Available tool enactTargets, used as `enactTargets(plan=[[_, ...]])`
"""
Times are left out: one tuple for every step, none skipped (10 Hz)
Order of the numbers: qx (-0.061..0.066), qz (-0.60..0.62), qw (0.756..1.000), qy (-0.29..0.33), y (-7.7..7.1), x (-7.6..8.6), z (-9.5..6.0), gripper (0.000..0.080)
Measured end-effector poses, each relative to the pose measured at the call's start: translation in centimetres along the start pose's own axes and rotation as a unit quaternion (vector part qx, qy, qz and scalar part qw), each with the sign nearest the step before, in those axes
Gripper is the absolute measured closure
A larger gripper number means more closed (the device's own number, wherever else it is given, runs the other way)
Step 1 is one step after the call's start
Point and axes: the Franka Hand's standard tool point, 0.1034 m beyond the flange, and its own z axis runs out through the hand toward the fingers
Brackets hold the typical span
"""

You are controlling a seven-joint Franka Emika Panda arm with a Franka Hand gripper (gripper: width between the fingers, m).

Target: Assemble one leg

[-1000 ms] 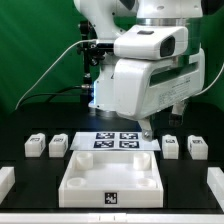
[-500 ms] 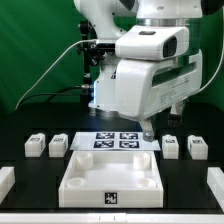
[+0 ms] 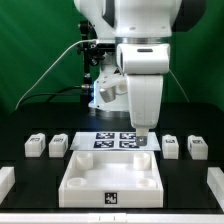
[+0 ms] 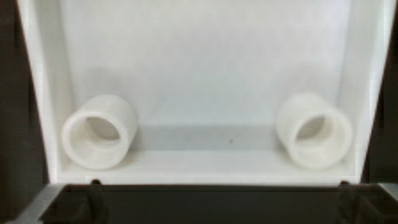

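Tool [image 3: 143, 135] pointing straight down from the white arm, tip low over the marker board [image 3: 118, 140], just past the far rim of the panel [image 3: 110, 176]. Jaws standing well apart, though only one dark tip in the exterior view, only a dark strip at the edge of the wrist view. Nothing seen in its hold.

Four legs alike on the black worktop [image 3: 35, 188], all beyond the panel's far rim and none touching the tool. First leg [image 3: 35, 146] and second leg [image 3: 58, 147] off the panel's far corner on the exterior view's left, just beside each other. Third leg [image 3: 171, 146] and fourth leg [image 3: 196, 147] off the panel's far corner on the exterior view's right, paired the same way. Third leg nearest the tool, yet apart from it.

Panel lying flat, raised rims upward, with a square tag [image 3: 110, 197] on its near wall. In the wrist view, panel floor across most of the picture, with one round socket [image 4: 98, 130] and another socket [image 4: 317, 128] standing well apart on it
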Motion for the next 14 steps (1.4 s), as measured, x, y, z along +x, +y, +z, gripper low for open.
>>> enactTargets(plan=[[0.001,-0.035,0.999,-0.004,0.0,-0.2,0.0,0.0149],[0.001,-0.034,0.999,-0.004,0.0,-0.2,0.0,0.0149],[0.001,-0.031,1.0,-0.004,0.0,-0.2,0.1,0.0149],[0.002,-0.03,1.0,-0.004,-0.1,-0.3,0.2,0.0149],[0.002,-0.004,1.0,-0.004,-1.2,-0.7,1.1,0.0149],[0.006,0.009,1.0,-0.003,-3.8,-1.4,2.6,0.0149],[0.006,0.019,1.0,-0.001,-6.5,-2.2,4.2,0.0149],[0.011,0.029,1.0,0.002,-8.1,-2.8,5.7,0.0149],[0.016,0.034,0.999,0.004,-8.6,-3.4,6.8,0.0149],[0.022,0.041,0.999,0.005,-8.9,-3.7,7.3,0.0149],[0.02,0.041,0.999,0.005,-8.8,-3.7,7.2,0.0274],[0.02,0.041,0.999,0.005,-8.8,-3.7,7.2,0.0413],[0.021,0.042,0.999,0.005,-8.9,-3.7,7.2,0.0413],[0.021,0.042,0.999,0.005,-8.9,-3.7,7.3,0.0552]])
